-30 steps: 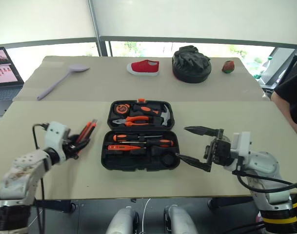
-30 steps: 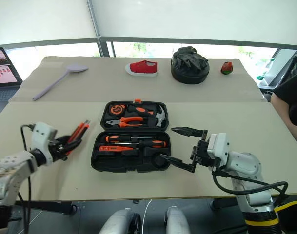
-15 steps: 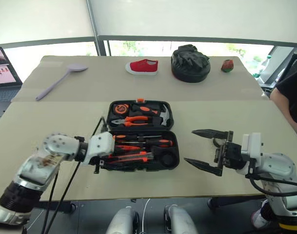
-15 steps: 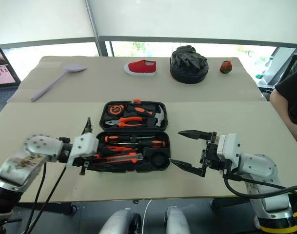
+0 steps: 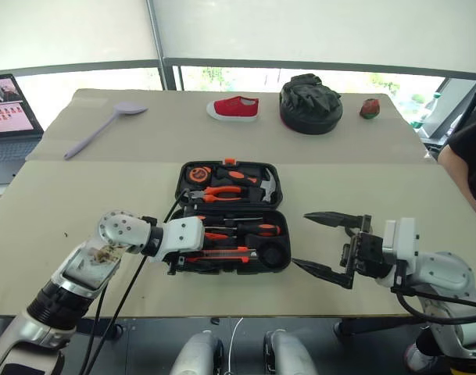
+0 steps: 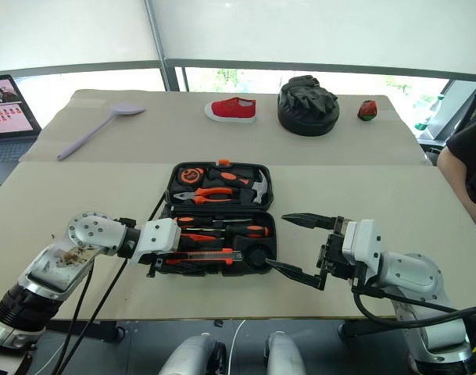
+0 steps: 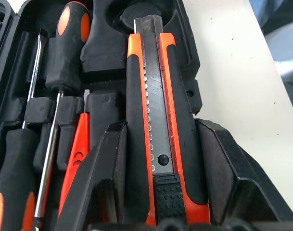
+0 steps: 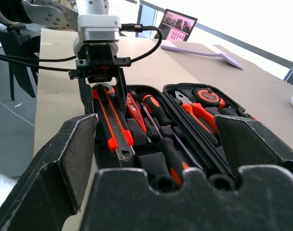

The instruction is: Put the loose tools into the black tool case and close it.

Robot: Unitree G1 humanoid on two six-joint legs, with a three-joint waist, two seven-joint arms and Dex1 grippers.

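Placement of the black-and-orange utility knife (image 7: 153, 139) is the point at issue: the left gripper (image 7: 158, 159) clasps it by the handle end, long axis running along the fingers and along the front row of the flat black plastic tool case (image 5: 222, 181), lying open. Nearer half holds black-and-orange screwdrivers (image 5: 249, 229) and an orange-red one (image 8: 133, 109); far half holds pliers (image 5: 220, 189). Right gripper (image 5: 331, 247), at three o'clock of the case, is spread wide and empty.
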